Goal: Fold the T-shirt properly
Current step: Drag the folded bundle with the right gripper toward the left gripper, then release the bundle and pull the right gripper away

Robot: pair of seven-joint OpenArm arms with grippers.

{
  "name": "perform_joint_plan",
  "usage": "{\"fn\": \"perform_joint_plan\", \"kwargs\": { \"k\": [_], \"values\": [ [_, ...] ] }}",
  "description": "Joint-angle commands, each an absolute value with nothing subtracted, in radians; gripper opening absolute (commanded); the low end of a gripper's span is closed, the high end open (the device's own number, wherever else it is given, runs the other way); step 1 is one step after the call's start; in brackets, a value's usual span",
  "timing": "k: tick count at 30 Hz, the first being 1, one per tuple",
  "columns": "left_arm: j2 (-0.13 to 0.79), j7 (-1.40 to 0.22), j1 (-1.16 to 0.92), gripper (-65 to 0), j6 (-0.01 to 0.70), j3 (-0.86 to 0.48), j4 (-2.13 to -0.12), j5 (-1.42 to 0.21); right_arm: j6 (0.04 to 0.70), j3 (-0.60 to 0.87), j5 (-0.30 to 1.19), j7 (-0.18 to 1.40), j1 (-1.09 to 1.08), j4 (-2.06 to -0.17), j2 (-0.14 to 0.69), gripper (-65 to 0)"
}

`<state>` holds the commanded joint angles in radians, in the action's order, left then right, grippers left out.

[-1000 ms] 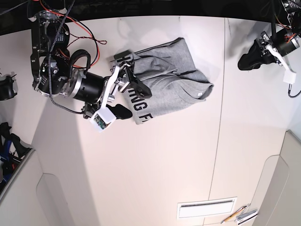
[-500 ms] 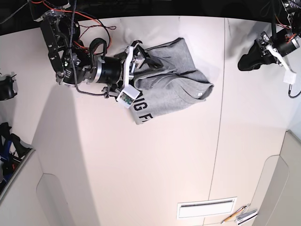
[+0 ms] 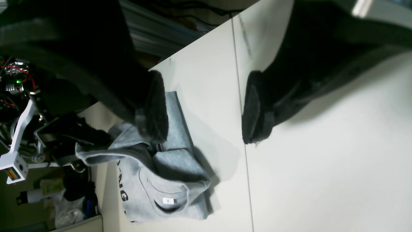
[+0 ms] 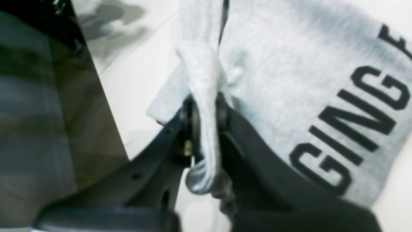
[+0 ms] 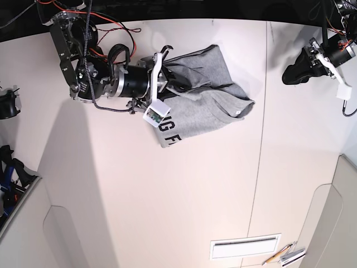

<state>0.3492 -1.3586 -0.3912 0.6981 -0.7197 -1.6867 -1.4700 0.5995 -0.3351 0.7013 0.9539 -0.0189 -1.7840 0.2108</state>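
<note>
The light grey T-shirt [image 5: 215, 106] lies crumpled and partly folded on the white table [image 5: 184, 190], black lettering showing along its near-left edge [image 5: 167, 133]. My right gripper [image 5: 174, 79] is at the shirt's far-left part. In the right wrist view the right gripper [image 4: 206, 112] is shut on a bunched fold of the T-shirt [image 4: 289, 80], and the cloth hangs out between the fingers. My left gripper [image 5: 294, 71] rests far to the right, off the shirt. In the left wrist view the left gripper [image 3: 204, 125] stands open and holds nothing, with the T-shirt [image 3: 167, 180] beyond it.
A seam [image 5: 262, 145] runs down the table right of the shirt. A white slotted plate [image 5: 244, 246] and some pencils [image 5: 284, 254] lie at the near right. Dark gear [image 5: 6, 106] sits off the table's left edge.
My right gripper moved from the lettered edge up to the shirt's far-left part and closed on a fold there. The cloth has bunched slightly. The left arm has not moved.
</note>
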Motion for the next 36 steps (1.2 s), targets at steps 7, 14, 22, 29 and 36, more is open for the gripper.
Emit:
{"fn": "perform_joint_plan", "kwargs": {
  "k": [7, 14, 22, 29, 36],
  "values": [
    [0.349, -1.359, -0.391, -25.3, 0.698, -0.72, -1.687, -1.47, 0.601, -0.35, 0.749, 0.988, -0.019, -1.784, 0.143, -42.2],
    [0.349, -1.358, -0.39, -25.3, 0.698, -0.72, -1.687, -1.47, 0.599, -0.539, 0.738, 0.993, -0.019, -1.784, 0.143, -42.2],
    [0.352, -1.366, -0.39, -31.9, 0.698, -0.733, -1.697, -1.484, 0.599, -0.561, 0.704, 0.976, -0.02, -1.788, 0.09, -42.8],
    [0.349, -1.396, -0.391, -65.0, 0.698, -0.731, -2.006, -1.484, 0.598, -0.166, 0.575, 0.828, -0.092, -1.789, -0.009, -65.0],
    [0.349, -1.396, -0.39, -65.0, 0.698, -0.693, -2.161, -1.484, 0.598, 0.008, 0.53, 0.805, -0.237, -1.706, -0.003, -65.0]
  ]
}}
